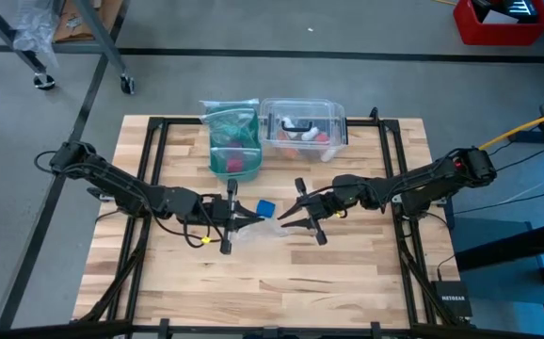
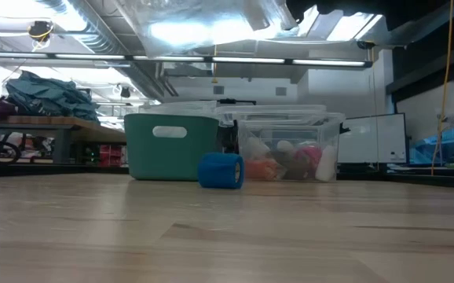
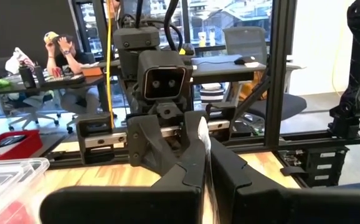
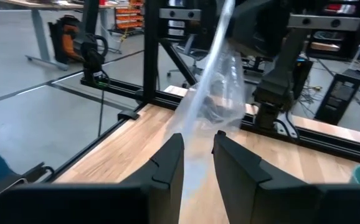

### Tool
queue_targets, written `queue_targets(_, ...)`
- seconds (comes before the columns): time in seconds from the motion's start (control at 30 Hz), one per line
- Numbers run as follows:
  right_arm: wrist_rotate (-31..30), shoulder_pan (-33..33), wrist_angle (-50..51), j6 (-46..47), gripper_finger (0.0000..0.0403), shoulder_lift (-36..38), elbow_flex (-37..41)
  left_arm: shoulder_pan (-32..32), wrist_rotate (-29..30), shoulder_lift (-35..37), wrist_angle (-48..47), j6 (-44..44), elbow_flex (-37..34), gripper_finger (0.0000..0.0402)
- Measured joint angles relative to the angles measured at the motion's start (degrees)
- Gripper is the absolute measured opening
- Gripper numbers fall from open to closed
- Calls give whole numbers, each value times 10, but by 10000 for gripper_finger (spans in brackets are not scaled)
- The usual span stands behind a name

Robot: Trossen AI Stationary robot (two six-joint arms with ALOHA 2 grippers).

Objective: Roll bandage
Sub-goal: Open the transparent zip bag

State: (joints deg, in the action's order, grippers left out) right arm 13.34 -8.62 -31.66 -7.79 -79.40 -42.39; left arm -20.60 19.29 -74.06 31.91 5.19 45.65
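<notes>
The bright blue bandage roll [image 1: 265,206] lies on the wooden table just beyond my two grippers, and no gripper touches it. In the low view the roll [image 2: 221,170] rests on its curved side. A clear plastic zip bag [image 1: 267,227] hangs from my left gripper above the table. It also shows at the top of the low view [image 2: 211,23]. My left gripper [image 1: 246,222] is shut on one end of the bag. My right gripper [image 1: 285,218] is part open and faces the left one. My left gripper pinches a thin edge of the clear bag [image 3: 203,135] between its two fingers. It comes level from the table's left, and the bag is clear of the table. My right gripper holds nothing between its two parted fingers, coming level from the table's right.
A teal bin [image 1: 232,141] and a clear plastic box [image 1: 303,127] holding small items stand at the table's far edge behind the roll. A black frame rail [image 1: 253,121] runs around the table. Bare wood [image 1: 272,282] lies toward the near edge.
</notes>
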Motion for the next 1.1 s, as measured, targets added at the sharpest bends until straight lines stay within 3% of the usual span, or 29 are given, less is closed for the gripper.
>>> queue_targets(0.3, 13, 0, 1, 0, 90, 0, 0, 0, 0, 0, 2, 0, 0, 0)
queue_targets(0.6, -23, 0, 2, 0, 90, 0, 0, -4, 0, 0, 5, 0, 0, 0)
queue_targets(1.1, 7, 0, 1, 0, 90, 0, 0, -11, -11, 0, 8, 11, 0, 0)
